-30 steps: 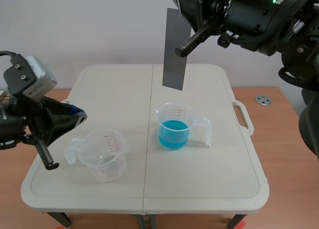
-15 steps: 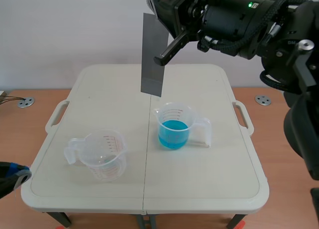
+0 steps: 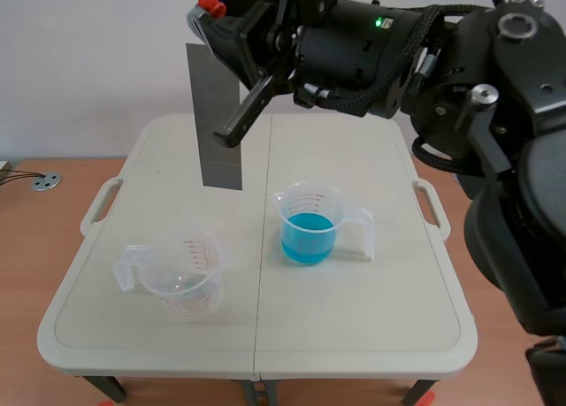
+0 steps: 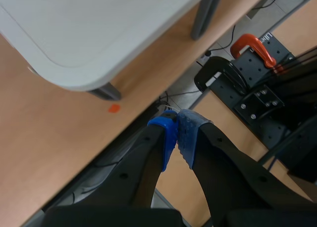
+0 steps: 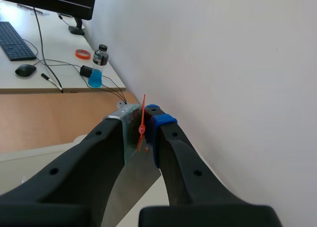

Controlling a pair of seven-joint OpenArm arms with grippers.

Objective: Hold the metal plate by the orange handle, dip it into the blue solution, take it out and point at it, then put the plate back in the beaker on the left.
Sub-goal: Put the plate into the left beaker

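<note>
Plate travel is the main change: a second ago the metal plate [image 3: 217, 127] hung right over the beaker of blue solution [image 3: 309, 225], half a second ago it was a little further along, and now it has swung well over to the robot's left. It hangs in the air above the far part of the table [image 3: 371, 326]. In the scene view its lower edge shows beyond and above the empty beaker [image 3: 177, 273], clear of both beakers.

The plate dangles straight below the right gripper [image 5: 140, 115], whose two fingers are clamped on the orange handle [image 5: 143, 104] at the plate's top. In the right wrist view the handle stands as a thin orange strip between the pads, with the grey sheet dropping away under them. The arm reaches in high across the top of the scene from the right.

The plate is a long, flat, dull grey rectangle, nearly upright, with only a slight lean.

The left gripper [image 4: 177, 119] sat low at the left of the scene a second ago and has since dropped out of that view. Its blue pads are pressed together on nothing, over the floor beside a table corner.
</note>
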